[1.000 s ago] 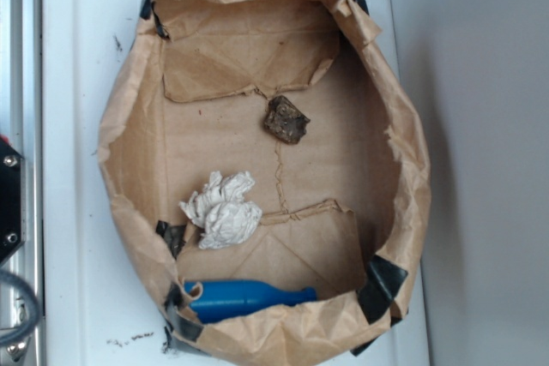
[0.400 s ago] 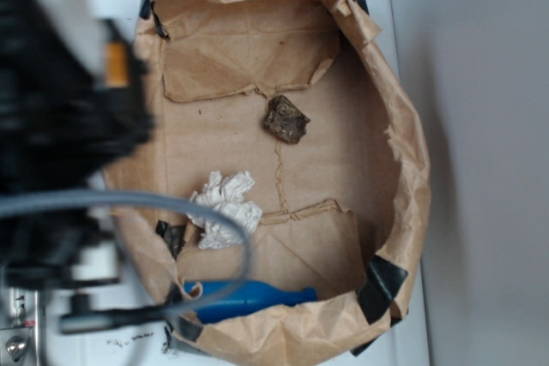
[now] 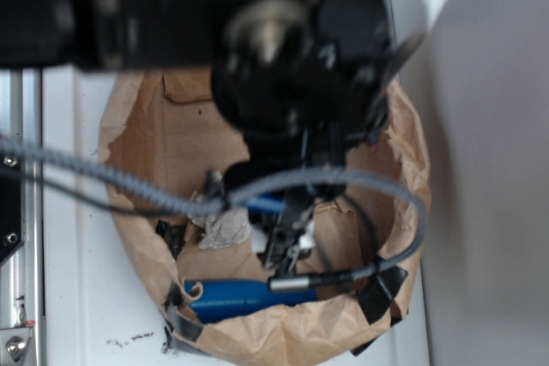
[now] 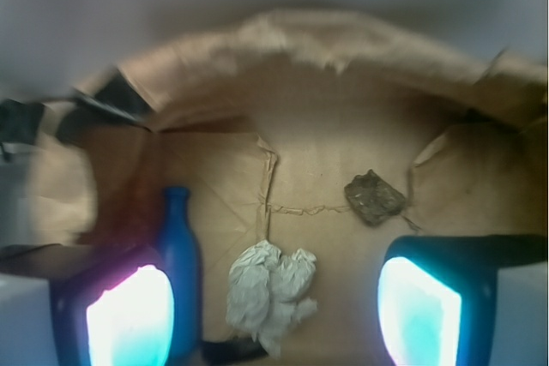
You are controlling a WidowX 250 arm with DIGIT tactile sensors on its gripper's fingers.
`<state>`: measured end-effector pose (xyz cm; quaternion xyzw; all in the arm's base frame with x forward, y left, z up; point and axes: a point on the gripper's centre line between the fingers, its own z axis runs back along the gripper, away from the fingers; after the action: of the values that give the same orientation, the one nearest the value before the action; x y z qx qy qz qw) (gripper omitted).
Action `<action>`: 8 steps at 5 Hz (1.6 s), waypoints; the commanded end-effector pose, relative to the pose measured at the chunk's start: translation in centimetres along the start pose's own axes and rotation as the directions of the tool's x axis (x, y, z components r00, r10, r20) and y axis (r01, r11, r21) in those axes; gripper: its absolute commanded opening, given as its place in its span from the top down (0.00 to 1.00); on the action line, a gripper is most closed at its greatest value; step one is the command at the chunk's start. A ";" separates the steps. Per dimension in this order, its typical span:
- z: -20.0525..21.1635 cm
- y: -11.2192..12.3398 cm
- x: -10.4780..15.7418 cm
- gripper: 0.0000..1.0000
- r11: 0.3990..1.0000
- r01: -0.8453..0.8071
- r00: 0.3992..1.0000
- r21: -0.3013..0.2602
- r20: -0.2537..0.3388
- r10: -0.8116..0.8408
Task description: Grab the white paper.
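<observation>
The white paper (image 4: 268, 293) is a crumpled wad lying on the brown floor of the bag. In the wrist view it sits between my two glowing finger pads (image 4: 130, 319), low in the frame. My gripper (image 4: 274, 315) is open and wide apart, with the wad untouched below it. From the exterior view only part of the white paper (image 3: 225, 227) shows under a grey cable, and my blurred black arm (image 3: 283, 83) covers the upper half of the bag.
A brown paper bag with raised rim (image 3: 412, 177) walls everything in. A blue bottle (image 3: 244, 296) lies along its near edge, left of the wad in the wrist view (image 4: 178, 237). A dark rocklike lump (image 4: 374, 197) sits farther in, toward the right.
The arm has swung in from the left and now hangs over the bag, hiding the dark lump in the exterior view. The white paper has not moved.
</observation>
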<state>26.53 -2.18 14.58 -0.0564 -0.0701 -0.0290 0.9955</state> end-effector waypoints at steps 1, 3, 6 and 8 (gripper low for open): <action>-2.8 0.1 -0.8 0.00 0.995 0.063 0.996 0.080 -0.065 -0.058; -8.3 -0.5 -4.4 0.00 0.960 0.261 0.888 -0.102 -0.364 -0.280; -8.6 -1.2 -4.5 1.00 0.951 0.290 0.912 -0.109 -0.271 -0.309; 1.2 2.8 -1.3 1.00 0.987 0.144 0.989 -0.066 0.042 -0.141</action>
<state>25.57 0.49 13.72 -0.0910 -0.0624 -0.1007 0.9888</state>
